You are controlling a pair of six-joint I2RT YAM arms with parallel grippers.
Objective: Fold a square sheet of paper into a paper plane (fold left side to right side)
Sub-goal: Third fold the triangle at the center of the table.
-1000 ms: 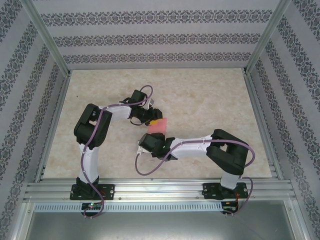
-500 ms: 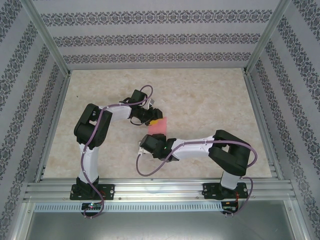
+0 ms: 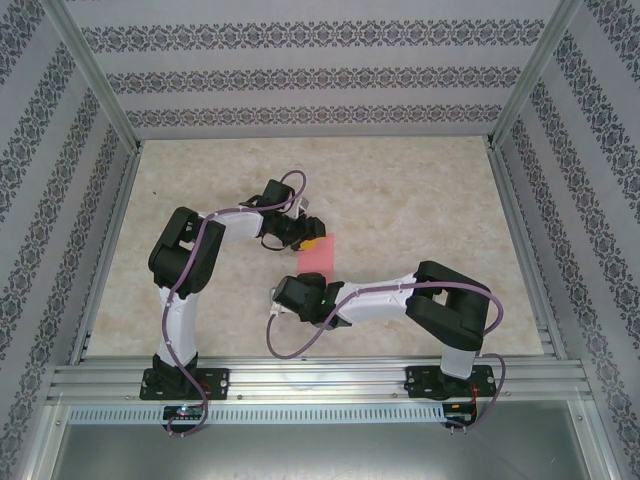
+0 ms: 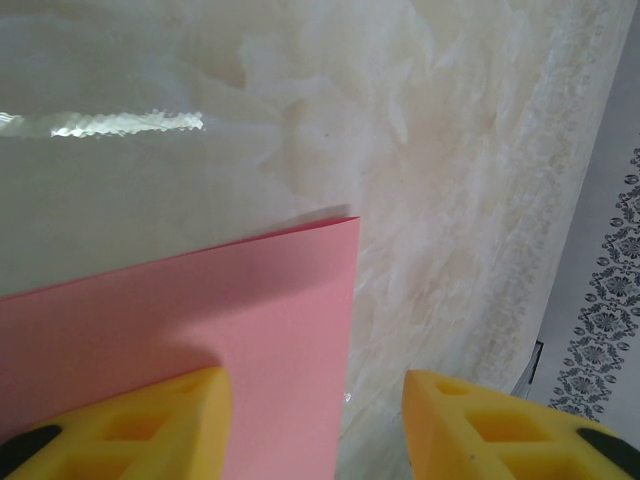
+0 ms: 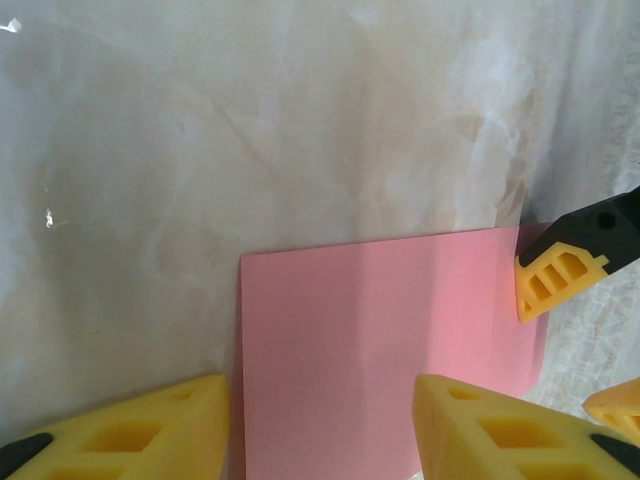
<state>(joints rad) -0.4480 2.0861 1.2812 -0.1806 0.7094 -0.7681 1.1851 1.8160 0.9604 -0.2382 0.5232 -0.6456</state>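
Surface: pale marbled table (image 3: pixel 420 190), glossy, with patterned wall panels (image 3: pixel 300 75) on three sides.
Left gripper (image 4: pixel 320 430): yellow fingers spread, pinching nothing. One finger (image 4: pixel 140 425) is over the sheet, the other over bare table.
Right gripper (image 5: pixel 320 440): fingers spread and gripping nothing, straddling one edge of the sheet.
Sheet of paper (image 3: pixel 316 253): flat near the table's middle, with the left gripper at its far-left corner and the right gripper on its near side.
Around: purple cables (image 3: pixel 300 183) loop off the wrists, and an aluminium rail (image 3: pixel 320 378) runs along the near edge.
In the way: from above, the right wrist covers the sheet's near edge.
Hidden: each wrist view cuts off part of the sheet. I cannot tell whether any fingertip presses the paper.
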